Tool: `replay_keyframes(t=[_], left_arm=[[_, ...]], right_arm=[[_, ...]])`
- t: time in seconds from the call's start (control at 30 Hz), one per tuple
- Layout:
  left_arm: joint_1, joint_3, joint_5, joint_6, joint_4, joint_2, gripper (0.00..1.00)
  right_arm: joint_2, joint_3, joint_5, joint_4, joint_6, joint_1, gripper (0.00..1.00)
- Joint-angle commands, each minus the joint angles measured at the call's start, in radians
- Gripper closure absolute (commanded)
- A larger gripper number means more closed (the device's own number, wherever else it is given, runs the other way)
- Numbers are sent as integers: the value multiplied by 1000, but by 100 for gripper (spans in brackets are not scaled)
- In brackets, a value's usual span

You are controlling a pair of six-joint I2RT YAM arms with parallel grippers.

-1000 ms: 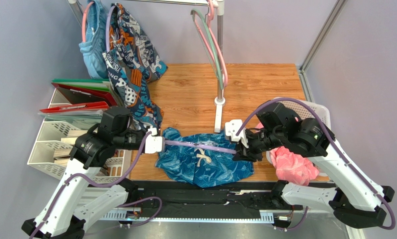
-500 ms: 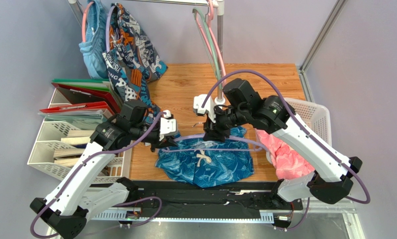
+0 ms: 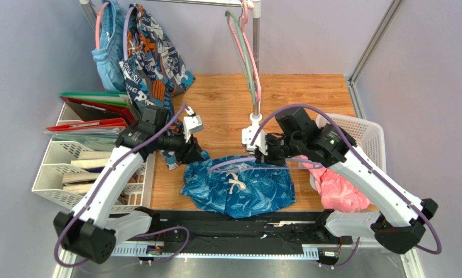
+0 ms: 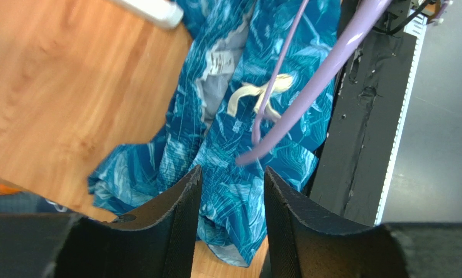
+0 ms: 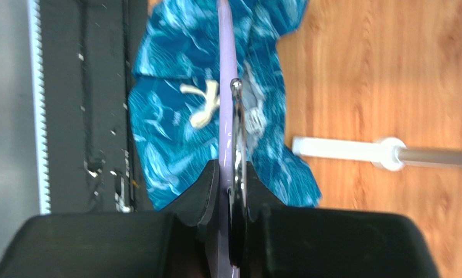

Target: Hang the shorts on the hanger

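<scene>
1 lavender hanger point(image 3: 230, 161) is clenched near its silver hook in the right gripper point(image 3: 272, 152) over the dark teal leaf-print shorts point(image 3: 239, 194) lying at the wooden table's point(image 3: 216, 110) near edge, while the left gripper point(image 3: 193, 155) hangs released over their left edge, fingers parted and empty.

1. The shorts point(image 3: 237, 188) lay on the table point(image 3: 308, 92), lower centre of the top view, by its near edge.
2. The hanger point(image 5: 224, 58) sat over them, gripped in the right gripper point(image 3: 269, 157).
3. The left gripper point(image 3: 193, 156) hung beside their upper left corner.
4. A stand foot point(image 3: 255, 120) stood behind; a basket point(image 3: 371, 128) sat right, paper trays point(image 3: 50, 174) left.
</scene>
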Motion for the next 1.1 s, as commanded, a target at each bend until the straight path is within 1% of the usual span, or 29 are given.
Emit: replay_keyframes(t=[0.0, 0.07, 0.1, 0.2, 0.27, 0.3, 0.37, 0.4, 0.47, 0.5, 0.6, 0.7, 0.87, 0.9, 0.97, 1.0, 1.07], left_arm=[[16, 23, 51, 73, -22, 118, 51], [16, 37, 51, 175, -71, 181, 51], [16, 51, 34, 275, -86, 216, 51], [16, 89, -12, 446, -157, 297, 51], [15, 120, -14, 547, -221, 342, 51], [13, 146, -21, 635, -265, 378, 49], [5, 155, -37, 674, -275, 405, 48], [-1, 146, -54, 721, -283, 421, 47], [-25, 125, -86, 775, -281, 429, 42], [-36, 91, -124, 818, -268, 431, 41], [-64, 34, -169, 858, -216, 428, 40], [-73, 9, -196, 882, -169, 446, 40], [-90, 11, -219, 921, -163, 486, 47], [-94, 6, -221, 925, -166, 478, 51], [-107, -4, -218, 951, -172, 463, 56], [-110, -9, -216, 959, -181, 442, 63], [-124, -17, -213, 974, -183, 414, 71]], right_arm=[[-69, -11, 60, 2, -99, -60, 100], [-72, -8, 42, -1, -98, -113, 100], [-68, -5, 37, -3, -98, -127, 100], [-43, 15, -18, -25, -95, -182, 100], [-28, 21, -52, -42, -95, -189, 100], [-23, 22, -62, -44, -95, -190, 100], [-8, 21, -89, -42, -99, -195, 100], [-3, 19, -96, -42, -101, -193, 100], [10, 21, -113, -36, -102, -198, 100], [15, 21, -118, -35, -102, -196, 100], [29, 21, -132, -32, -101, -198, 100], [41, 21, -141, -29, -104, -199, 100], [53, 18, -141, -27, -104, -208, 100], [61, 19, -145, -27, -101, -210, 100], [69, 27, -165, -32, -96, -230, 100], [73, 32, -174, -35, -95, -238, 100], [87, 41, -191, -38, -89, -248, 100]])
